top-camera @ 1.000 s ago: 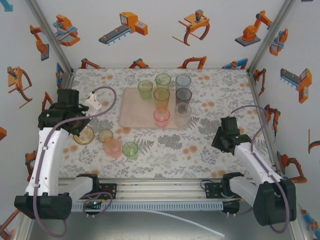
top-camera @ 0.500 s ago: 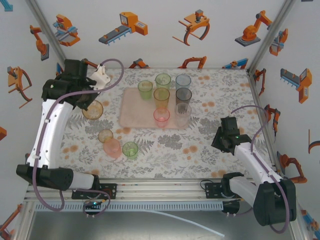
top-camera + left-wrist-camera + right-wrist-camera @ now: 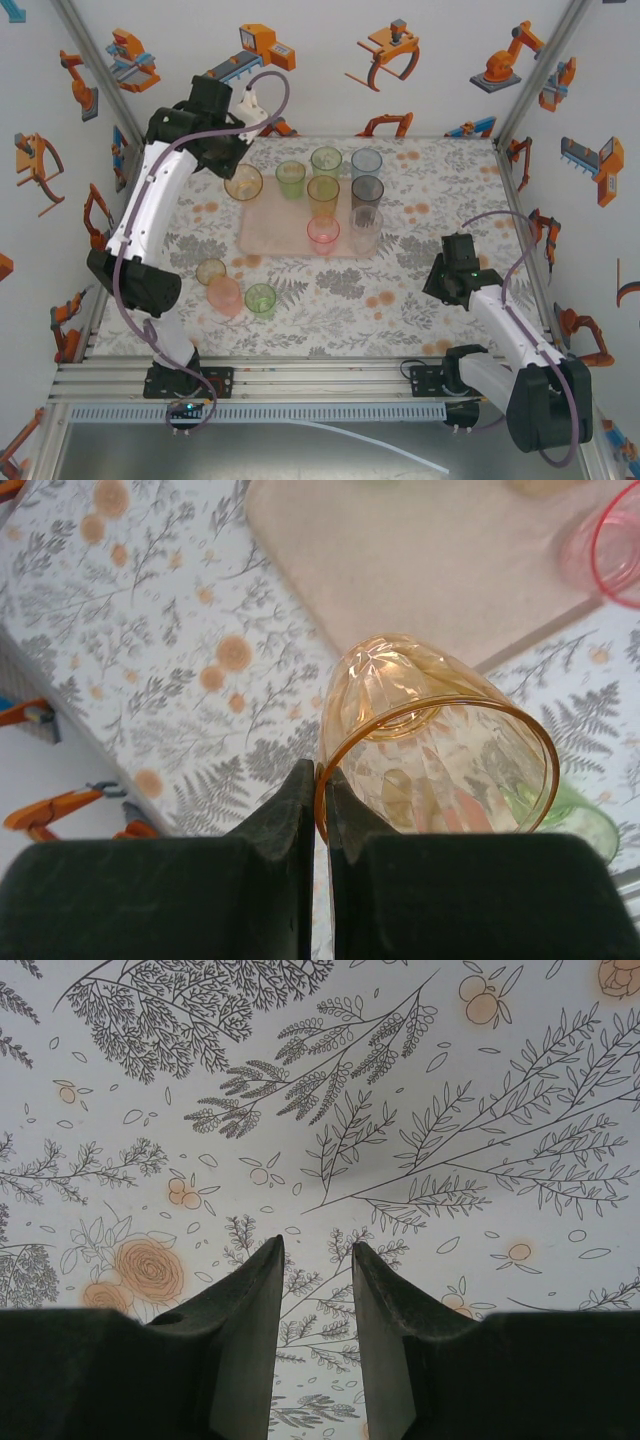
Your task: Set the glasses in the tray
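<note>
Near left of tray [image 3: 262,228] lies bare; glasses [image 3: 323,192] crowd its right.

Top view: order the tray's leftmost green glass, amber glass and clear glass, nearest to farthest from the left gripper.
1. Leftmost green glass, far left of the tray.
2. Amber glass, tray middle.
3. Clear glass, tray's near right.

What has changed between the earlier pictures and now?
The left tool, shut on the amber glass, carried it from the near left of the table away and rightward to the far-left corner of the tray. The right tool, the seven glasses in the tray and the three glasses on the table stayed put.
</note>
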Controlling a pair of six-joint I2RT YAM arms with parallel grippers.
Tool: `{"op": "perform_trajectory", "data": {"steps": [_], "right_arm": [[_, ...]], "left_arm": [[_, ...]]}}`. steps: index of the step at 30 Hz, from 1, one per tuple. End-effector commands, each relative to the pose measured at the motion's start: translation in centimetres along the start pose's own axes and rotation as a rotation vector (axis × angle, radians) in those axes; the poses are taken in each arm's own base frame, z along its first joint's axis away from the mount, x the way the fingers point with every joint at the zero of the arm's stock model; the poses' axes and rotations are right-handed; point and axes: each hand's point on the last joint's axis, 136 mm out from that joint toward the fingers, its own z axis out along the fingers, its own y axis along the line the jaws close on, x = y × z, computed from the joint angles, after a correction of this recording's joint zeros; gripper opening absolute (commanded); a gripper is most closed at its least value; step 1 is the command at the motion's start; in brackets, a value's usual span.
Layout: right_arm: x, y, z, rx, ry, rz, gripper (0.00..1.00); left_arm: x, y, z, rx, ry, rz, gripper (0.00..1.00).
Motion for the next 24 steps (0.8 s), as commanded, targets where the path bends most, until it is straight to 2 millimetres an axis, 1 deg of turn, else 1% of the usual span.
{"op": "perform_trajectory", "data": {"steps": [1, 5, 11, 17, 24], "right_arm": [[-0.1, -0.2, 0.0, -0.005, -0.017, 0.020, 0.35], [-0.1, -0.3, 0.1, -0.002, -0.014, 0.021, 0.35], [-0.1, -0.1, 0.2, -0.004, -0.006, 0.020, 0.36], [-0.1, 0.0, 0.0, -0.021, -0.021, 0.019, 0.36], [-0.1, 0.2, -0.1, -0.033, -0.027, 0.018, 0.36]], "left_arm": [[-2.2, -1.1, 1.0, 0.064, -0.059, -0.076, 0.05], [-2.8, -1.3, 4.1, 0.075, -0.043, -0.115, 0.05], [-2.6, -2.6, 7.6, 0.139, -0.039, -0.177, 0.06], [-2.2, -3.2, 10.6, 0.160, -0.014, -0.206, 0.06], [-1.8, -3.8, 13.3, 0.166, 0.019, -0.211, 0.06]]}}
